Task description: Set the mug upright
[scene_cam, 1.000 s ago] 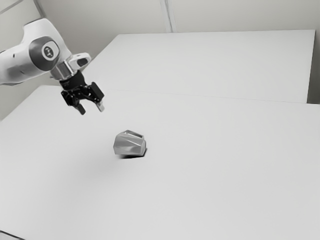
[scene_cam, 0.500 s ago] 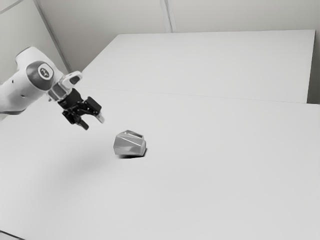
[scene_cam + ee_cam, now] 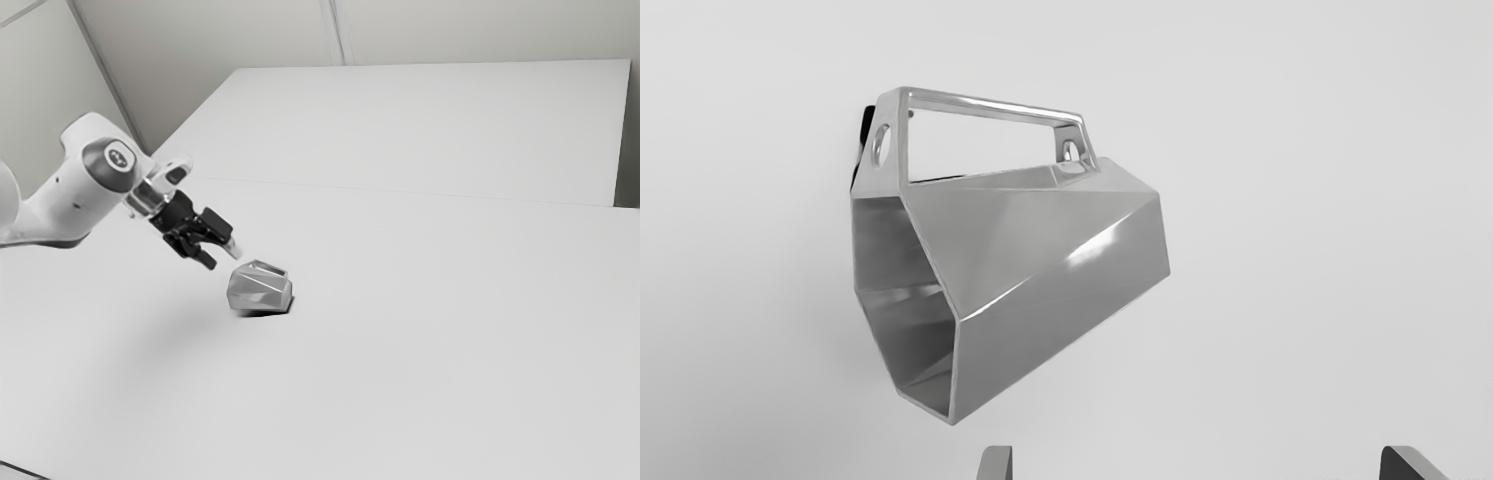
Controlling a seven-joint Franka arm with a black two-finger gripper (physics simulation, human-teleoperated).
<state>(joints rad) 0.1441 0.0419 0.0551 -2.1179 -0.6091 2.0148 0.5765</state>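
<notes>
1. Exterior view: mug (image 3: 260,288) is seen lying on its side on the pale table (image 3: 450,330), w/ a dark shadow (image 3: 265,314) cast at its underside.
2. Gripper (image 3: 223,257) is held above table, just to the ext. view's left of mug & a bit higher in that view; its fingers are angled down & twd the ext. view's right, i.e. twd mug.
3. Arm (image 3: 80,205) is brought in from the ext. view's left, w/ hand tilted.
4. Fingers are spread well apart, w/ nothing clamped btwn them; a gap is seen btwn fingertips & mug.
5. Wrist view: mug is shown beyond the fingertips, set off-centre, nearer one finger than the other; no contact is made w/ either.
6. Mug's body is faceted, gray & shiny, w/ a bright glint on one facet. Its mouth (image 3: 920,347) is turned sideways, so part of the inside is exposed.
7. Handle (image 3: 993,108) is formed as an angular loop along one side of the body, w/ a round hole thru each end piece.
8. Behind table, a second pale surface (image 3: 430,130) & light walls (image 3: 200,60) are seen in ext. view.
</notes>
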